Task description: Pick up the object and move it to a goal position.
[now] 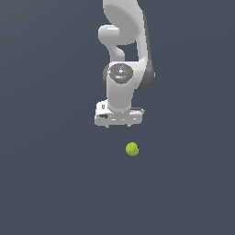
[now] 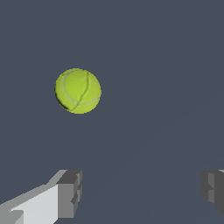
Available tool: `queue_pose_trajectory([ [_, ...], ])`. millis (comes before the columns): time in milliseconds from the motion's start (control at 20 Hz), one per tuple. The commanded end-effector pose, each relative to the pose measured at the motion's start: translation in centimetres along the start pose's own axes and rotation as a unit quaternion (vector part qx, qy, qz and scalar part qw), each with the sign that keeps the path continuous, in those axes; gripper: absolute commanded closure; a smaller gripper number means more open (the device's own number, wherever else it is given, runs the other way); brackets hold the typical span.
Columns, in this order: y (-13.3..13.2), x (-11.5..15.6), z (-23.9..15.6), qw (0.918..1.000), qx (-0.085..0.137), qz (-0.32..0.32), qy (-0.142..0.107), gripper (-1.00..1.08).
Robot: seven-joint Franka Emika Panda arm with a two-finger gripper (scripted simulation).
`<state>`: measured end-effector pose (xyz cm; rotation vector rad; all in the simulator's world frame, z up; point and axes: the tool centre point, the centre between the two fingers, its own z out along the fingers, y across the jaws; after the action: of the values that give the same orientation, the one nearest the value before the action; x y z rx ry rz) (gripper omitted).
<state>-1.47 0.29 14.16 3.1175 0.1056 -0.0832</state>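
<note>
A small, round yellow-green ball (image 1: 132, 149) with pale curved seams like a tennis ball's lies on the flat, dark slate-grey surface (image 1: 46, 183). In the exterior view it sits just below the arm's end and a little toward the exterior view's right of it, with a clear strip of grey between the two. Nothing touches it.

The white, blocky two-fingered gripper (image 1: 119, 125) hangs over the surface at the end of the white Franka arm (image 1: 123, 55), pointing downward. In the wrist view the ball (image 2: 78, 91) appears whole and unobstructed, ahead of the fingers rather than between them. The two grey-padded fingers (image 2: 69, 193) are spread wide, one at each side of that picture, and the gap between them is far broader than the ball. They hold nothing and touch nothing.

From the exterior view the fingertips show only as short stubs under the gripper body, so how high they stand above the surface is hard to judge; they seem to be clear of it.
</note>
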Motion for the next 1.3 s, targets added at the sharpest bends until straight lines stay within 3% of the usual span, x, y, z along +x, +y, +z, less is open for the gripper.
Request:
queue_pose_trajectory([
  [0,0.1,0.0,0.0,1.0000,0.000,0.000,0.000,-0.92],
  [450,-1.0,1.4,0.6,0.9999,0.001,0.013,0.005,-0.92],
  [1250,-6.6,7.2,4.3,0.9966,0.011,0.078,0.025,-0.92],
])
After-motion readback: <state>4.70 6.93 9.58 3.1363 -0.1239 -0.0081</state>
